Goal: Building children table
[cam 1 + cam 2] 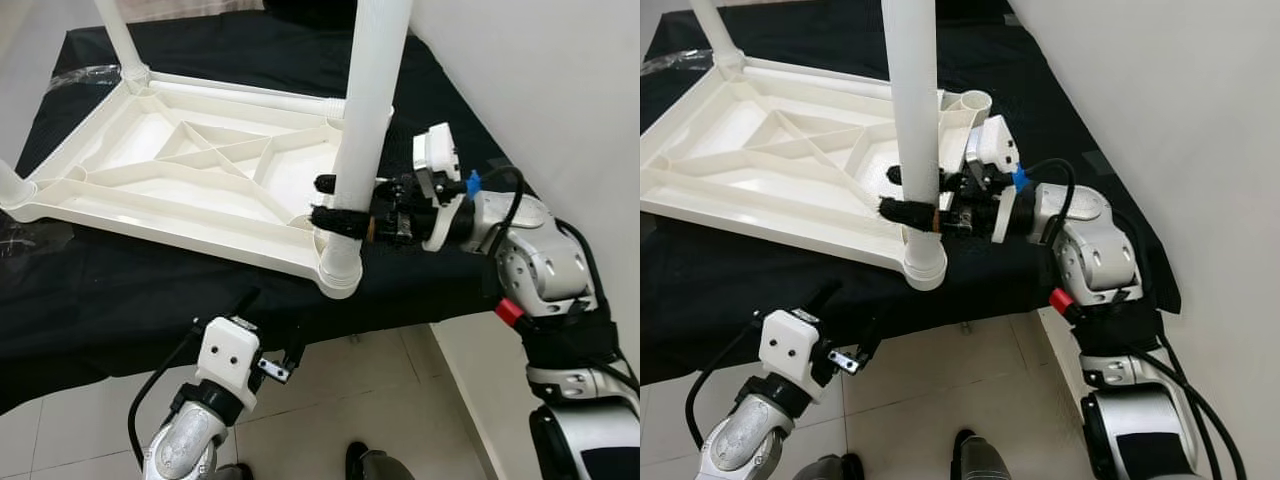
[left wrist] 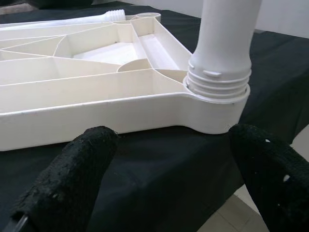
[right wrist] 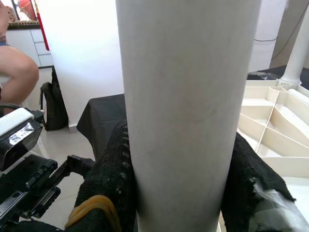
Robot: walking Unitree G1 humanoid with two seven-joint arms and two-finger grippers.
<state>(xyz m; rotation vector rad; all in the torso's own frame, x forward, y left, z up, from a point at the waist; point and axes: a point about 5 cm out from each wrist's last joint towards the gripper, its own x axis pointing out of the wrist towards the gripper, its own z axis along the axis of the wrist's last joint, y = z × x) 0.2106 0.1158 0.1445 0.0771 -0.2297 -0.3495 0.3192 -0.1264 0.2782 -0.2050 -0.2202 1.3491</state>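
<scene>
Left gripper (image 2: 164, 179) nearest camera, low by counter edge, fingers (image 2: 72, 179) spread, holding nothing; tabletop (image 1: 190, 170) corner socket (image 2: 217, 104) straight ahead of it, apart. Right gripper (image 1: 338, 205) pinches leg (image 1: 365, 110) just above socket, finger (image 3: 113, 183) on each side. Tabletop lies upside down on black-draped counter (image 1: 120, 300), beyond both grippers. Leg upright in near corner, thread rings visible at collar: likely not fully seated. Step in hand: fitting this leg. Next move probably calls for twisting leg down while left gripper braces corner. Far socket (image 1: 975, 102) open.
</scene>
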